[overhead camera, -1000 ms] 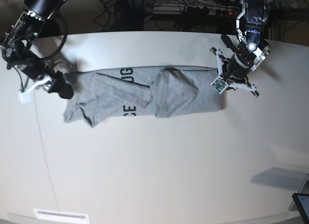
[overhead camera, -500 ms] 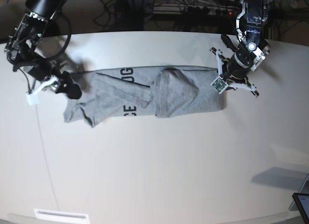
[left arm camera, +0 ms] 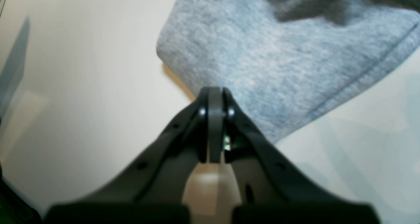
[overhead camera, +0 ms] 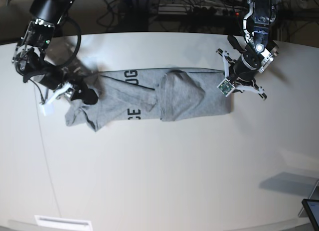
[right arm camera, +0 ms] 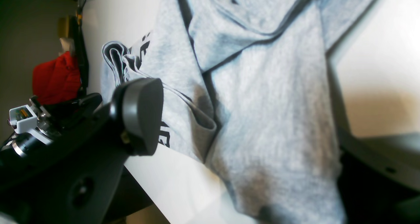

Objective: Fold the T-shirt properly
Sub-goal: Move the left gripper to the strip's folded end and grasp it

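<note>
At table's far edge, your right gripper point(overhead camera: 85, 94), fingers spread, reached the T-shirt point(overhead camera: 149, 99)'s loose end; left gripper point(left arm camera: 215, 94) sat clenched, empty; next, you'd need a grasp.

White table point(overhead camera: 164, 171), rounded at far edge, pale and glossy. On it, flat and lengthwise: grey T-shirt point(overhead camera: 189, 99), folded into long band, black lettering showing toward one end, edges rumpled there, neat at other.
</note>
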